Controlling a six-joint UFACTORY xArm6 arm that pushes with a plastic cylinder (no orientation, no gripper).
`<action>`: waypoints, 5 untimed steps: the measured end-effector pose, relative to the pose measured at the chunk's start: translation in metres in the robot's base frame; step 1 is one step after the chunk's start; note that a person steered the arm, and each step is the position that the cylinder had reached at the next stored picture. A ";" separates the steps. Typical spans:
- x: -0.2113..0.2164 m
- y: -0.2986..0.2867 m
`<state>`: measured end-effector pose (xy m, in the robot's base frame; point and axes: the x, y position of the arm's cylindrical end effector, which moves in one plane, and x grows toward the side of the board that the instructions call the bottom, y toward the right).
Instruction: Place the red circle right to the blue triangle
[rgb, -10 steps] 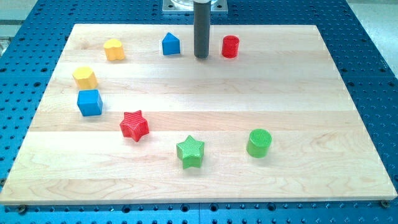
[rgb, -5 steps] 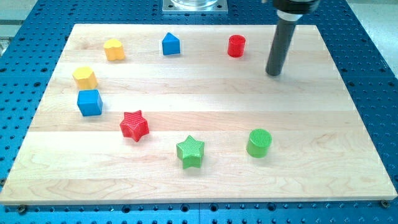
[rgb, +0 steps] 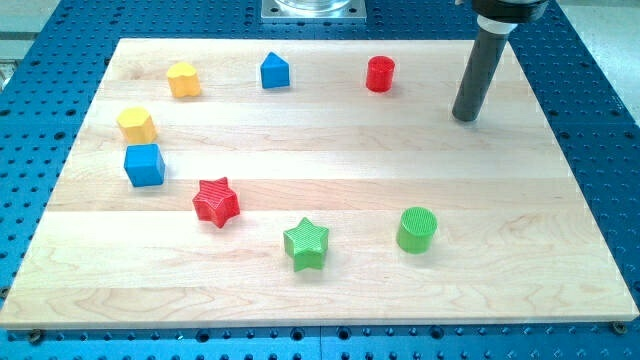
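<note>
Now lining up for the leftward push along the board's top row.
Left to right up there: small yellow block of rounded shape (rgb: 183, 79), blue triangle-topped block (rgb: 275, 71), red circle (a short ribbed cylinder (rgb: 379, 74)), then my tip (rgb: 465, 118), bare rod end holding nothing, touching nothing, on the pale wooden board (rgb: 320, 290). Red circle already to the view's right of the blue triangle but well apart; job probably only half met. Best bet: bring my tip level with the cylinder's middle on its right flank, then push straight left, slow, stopping just short of the triangle. Off-centre contact likely to roll or skew it away toward the top edge.
</note>
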<state>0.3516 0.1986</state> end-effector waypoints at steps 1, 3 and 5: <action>0.000 0.005; -0.003 -0.002; -0.015 -0.046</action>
<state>0.3361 0.1526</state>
